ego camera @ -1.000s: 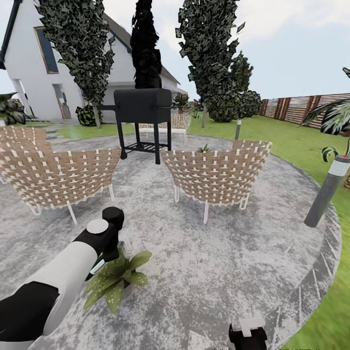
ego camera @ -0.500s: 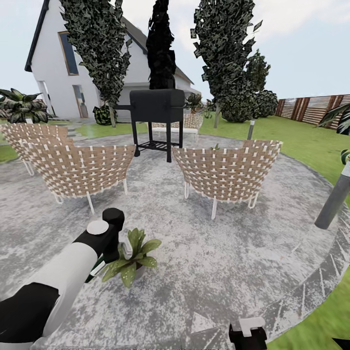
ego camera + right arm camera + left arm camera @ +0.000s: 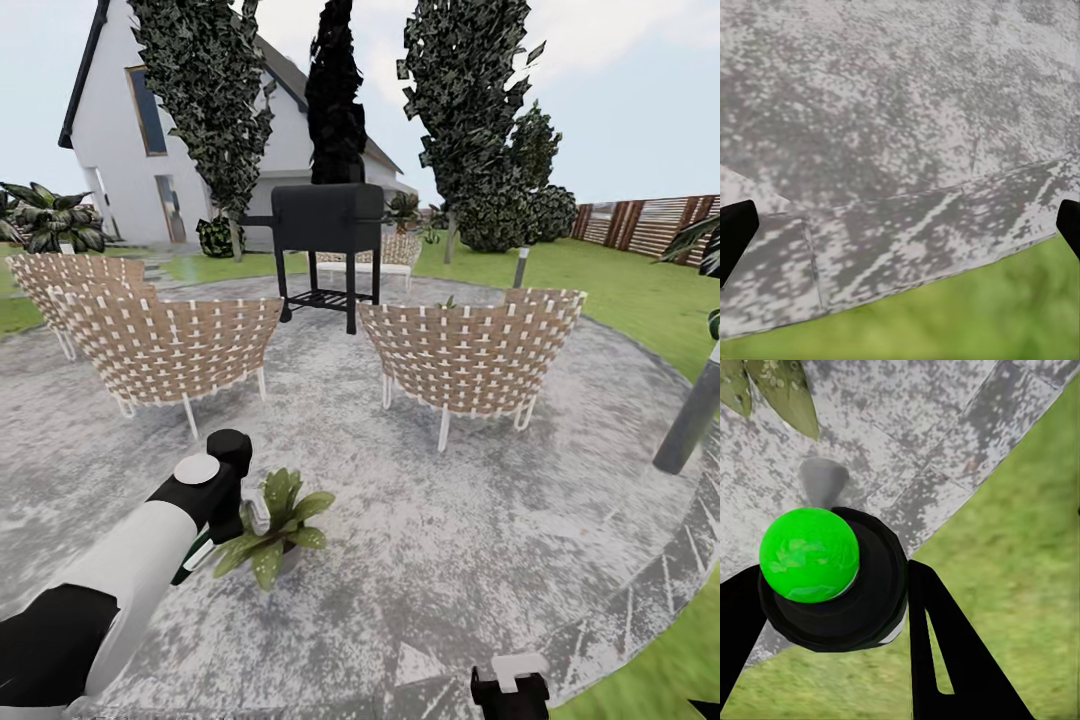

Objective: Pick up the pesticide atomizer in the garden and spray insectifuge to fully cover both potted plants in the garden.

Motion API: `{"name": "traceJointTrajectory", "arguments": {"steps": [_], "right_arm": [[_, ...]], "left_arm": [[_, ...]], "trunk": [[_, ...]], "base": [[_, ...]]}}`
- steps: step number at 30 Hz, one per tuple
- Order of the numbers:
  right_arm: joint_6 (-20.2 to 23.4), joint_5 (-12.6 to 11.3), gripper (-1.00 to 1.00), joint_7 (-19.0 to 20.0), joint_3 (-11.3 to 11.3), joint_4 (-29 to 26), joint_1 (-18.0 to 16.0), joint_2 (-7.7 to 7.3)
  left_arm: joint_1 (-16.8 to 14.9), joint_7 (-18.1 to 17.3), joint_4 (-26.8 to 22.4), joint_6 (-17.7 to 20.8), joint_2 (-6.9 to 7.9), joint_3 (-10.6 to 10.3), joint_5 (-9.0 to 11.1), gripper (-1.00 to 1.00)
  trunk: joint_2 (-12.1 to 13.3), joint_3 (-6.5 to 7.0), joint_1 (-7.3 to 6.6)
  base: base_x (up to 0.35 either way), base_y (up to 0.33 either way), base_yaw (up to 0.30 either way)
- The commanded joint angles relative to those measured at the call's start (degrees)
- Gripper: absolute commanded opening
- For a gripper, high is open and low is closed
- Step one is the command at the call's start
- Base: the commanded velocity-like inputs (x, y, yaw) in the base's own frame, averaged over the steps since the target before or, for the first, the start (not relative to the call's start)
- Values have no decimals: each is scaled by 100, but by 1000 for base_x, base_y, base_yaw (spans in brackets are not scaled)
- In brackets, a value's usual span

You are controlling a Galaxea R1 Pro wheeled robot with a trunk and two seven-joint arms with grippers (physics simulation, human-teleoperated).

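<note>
Since the earlier frames my head camera has swung a little, so the whole scene has slid rightward in the picture; the plant that sat lower and partly under my left arm now shows in the lower left of the frame, just right of the wrist. My left end effector is clamped on the pesticide atomizer: in the left wrist view the black fingers press both sides of its dark round body, with a bright green cap facing the camera. In the head view the left end effector sits at the lower left, touching the leaves of the near potted plant in the picture, though I cannot tell real contact. My right end effector is spread wide, its tips at the two side edges of the right wrist view over the patio rim and lawn. Further out, two woven chairs stand mid-frame, a second potted plant peeks just above the right chair's back, and the black grill stands behind, centre, before the white house at upper left.
</note>
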Motion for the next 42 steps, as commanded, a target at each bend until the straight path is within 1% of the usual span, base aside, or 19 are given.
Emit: {"name": "traceJointTrajectory", "arguments": {"steps": [1,10,13,15,16,17,18,19,20,21,23,25,26,29,30,33,35,38,42], "right_arm": [[-11,61,100,-24,-42,4,-3,2],[-11,61,100,-22,-42,1,-3,3],[-11,61,100,-22,-42,3,-3,3],[-6,62,100,-22,-42,2,-3,3],[-4,67,100,-22,-42,6,-3,3],[-2,68,100,-22,-42,8,-3,3],[-2,69,100,-22,-42,9,-3,3],[-2,69,100,-22,-42,10,-3,3],[-2,73,100,-22,-42,10,-3,3],[-2,75,100,-22,-42,10,-3,3],[-2,77,100,-22,-42,10,-3,3],[-2,88,100,-18,-42,10,-2,3],[-2,91,100,-16,-42,10,-3,3],[-2,98,100,0,-35,17,-3,3],[-1,101,100,3,-34,18,-3,3],[3,104,100,12,-34,19,-3,3],[6,105,100,13,-34,19,-3,3],[5,105,100,14,-34,19,-3,-3],[-8,105,100,10,-25,19,-3,3]], "left_arm": [[-3,-50,-7,61,8,-29,-25,-100],[-3,-50,-1,59,13,-29,-33,-100],[-2,-50,2,53,59,-26,-33,-100],[174,-50,2,47,325,-20,12,-100],[332,-50,-2,33,467,21,119,-100],[689,-50,-6,-4,812,253,605,-100],[810,-50,-7,-9,842,293,808,-100],[895,-50,-7,-12,854,321,977,-100],[1041,-2,-7,-26,868,371,1300,-100],[1134,183,-7,-56,874,401,1515,-100],[1384,712,-9,-257,891,458,2086,-100],[1560,1223,-7,-428,914,542,2554,-100],[1615,1373,-7,-456,922,615,2717,-100],[1786,1965,-7,-783,930,1028,3418,-100],[1805,2091,-7,-945,932,1134,3569,-100],[1997,2564,-6,-1649,928,1707,4211,-100],[2084,2732,-7,-1940,927,2014,4384,-100],[2120,2855,-7,-2217,920,2326,4481,-100],[2132,2885,-7,-2339,907,2521,4535,-100]], "trunk": [[-2,-3,-2],[-2,10,-2],[-2,10,-2],[-2,10,-2],[-2,10,-2],[-2,10,-2],[-2,10,-2],[-2,10,-2],[-2,10,-2],[-2,10,-2],[-2,10,-2],[-2,10,-2],[-2,10,-2],[-2,10,-2],[-2,10,-2],[-2,10,-2],[-2,10,-2],[-2,10,-2],[-2,10,-2]], "base": [[-132,-51,233],[-309,8,94],[-337,90,1],[-322,147,0],[-310,167,0],[-47,32,0],[-24,16,0],[-15,11,0],[-8,5,0],[-5,3,0],[-2,1,0],[0,0,0],[0,0,0],[0,0,0],[0,0,0],[0,0,0],[0,0,0],[0,0,0],[0,0,0]]}}
